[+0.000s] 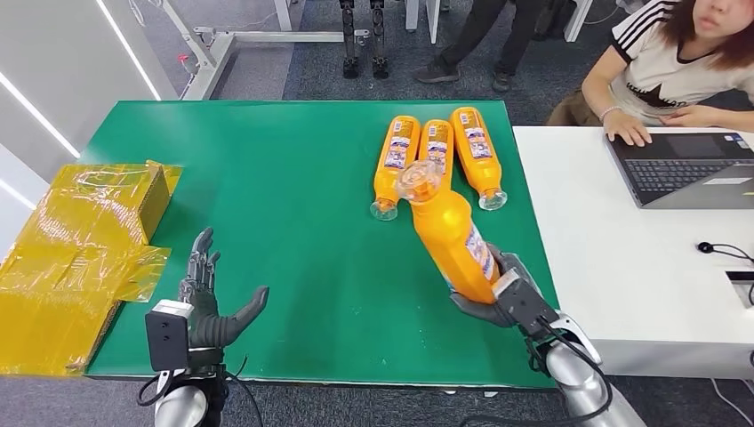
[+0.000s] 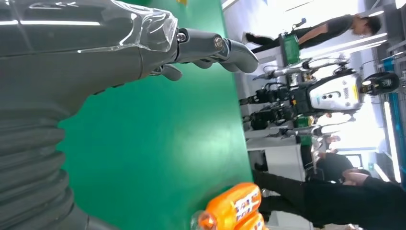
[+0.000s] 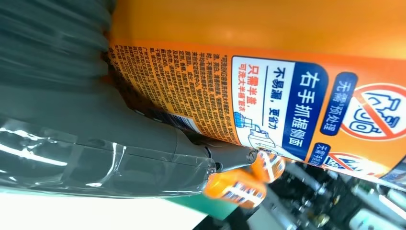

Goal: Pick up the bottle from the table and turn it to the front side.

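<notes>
Head view first: right of centre, the right hand [image 1: 498,298] is gripping the bottle [image 1: 452,236] by its base end, holding it up off the green table [image 1: 293,222], cap end tilting toward the three other bottles [image 1: 436,156] lying side by side in the upper middle. That low hold is probably leaving the label free to be rotated. At lower left, the left hand [image 1: 206,298] is hovering over the table, fingers spread, holding nothing, apparently just keeping clear. A yellow box [image 1: 80,240] is sitting at the left edge.

Left wrist view: the left hand's fingers [image 2: 215,48] are reaching out over bare green, empty.

Right wrist view: the bottle's label [image 3: 268,103] is pressing right against the camera, a finger [image 3: 191,153] clamping along its lower edge. I'd say the turn is under way, not finished.
</notes>
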Robot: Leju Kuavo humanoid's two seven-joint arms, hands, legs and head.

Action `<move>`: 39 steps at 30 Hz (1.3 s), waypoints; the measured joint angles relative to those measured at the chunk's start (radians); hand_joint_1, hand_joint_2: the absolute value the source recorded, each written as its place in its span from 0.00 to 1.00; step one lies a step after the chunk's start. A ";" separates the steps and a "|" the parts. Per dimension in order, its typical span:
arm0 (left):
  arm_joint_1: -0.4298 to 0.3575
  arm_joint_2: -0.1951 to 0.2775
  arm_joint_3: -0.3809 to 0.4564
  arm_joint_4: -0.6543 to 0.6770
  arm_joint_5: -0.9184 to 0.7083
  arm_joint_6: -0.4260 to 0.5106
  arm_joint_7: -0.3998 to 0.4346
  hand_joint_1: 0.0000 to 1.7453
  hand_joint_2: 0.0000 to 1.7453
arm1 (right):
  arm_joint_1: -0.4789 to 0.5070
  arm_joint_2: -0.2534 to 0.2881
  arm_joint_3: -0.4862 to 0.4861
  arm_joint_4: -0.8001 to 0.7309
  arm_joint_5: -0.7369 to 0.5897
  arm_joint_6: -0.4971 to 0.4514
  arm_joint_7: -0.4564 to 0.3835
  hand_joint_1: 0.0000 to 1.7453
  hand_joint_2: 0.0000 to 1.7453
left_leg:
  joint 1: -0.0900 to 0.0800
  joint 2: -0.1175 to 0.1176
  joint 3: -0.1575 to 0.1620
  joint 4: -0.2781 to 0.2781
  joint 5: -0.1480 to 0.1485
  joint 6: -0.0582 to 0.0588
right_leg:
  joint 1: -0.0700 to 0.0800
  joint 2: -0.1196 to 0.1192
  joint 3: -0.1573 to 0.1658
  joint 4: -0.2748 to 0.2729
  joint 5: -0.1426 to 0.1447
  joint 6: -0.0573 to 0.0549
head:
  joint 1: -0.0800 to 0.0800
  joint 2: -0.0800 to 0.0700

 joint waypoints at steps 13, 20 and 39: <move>-0.320 0.024 -0.040 0.093 0.135 -0.357 0.126 0.00 1.00 | -0.006 0.170 -0.078 0.016 0.018 -0.020 -0.069 1.00 1.00 | 0.000 0.002 -0.001 0.000 0.006 -0.002 | 0.000 0.001 -0.003 0.003 0.005 -0.002 | 0.000 0.000; -0.623 -0.018 -0.139 0.255 0.267 -0.496 0.224 0.00 1.00 | -0.251 0.314 0.023 0.219 -0.056 -0.007 -0.075 1.00 1.00 | 0.000 0.006 -0.001 0.000 0.011 -0.003 | 0.000 0.006 -0.005 0.003 0.009 -0.005 | 0.000 0.000; -0.791 -0.048 -0.237 0.342 0.357 -0.580 0.315 0.00 1.00 | -0.435 0.389 0.152 0.390 -0.032 -0.031 -0.007 1.00 1.00 | 0.000 0.006 -0.003 0.000 0.010 -0.003 | 0.000 0.006 -0.007 0.003 0.009 -0.005 | 0.000 0.000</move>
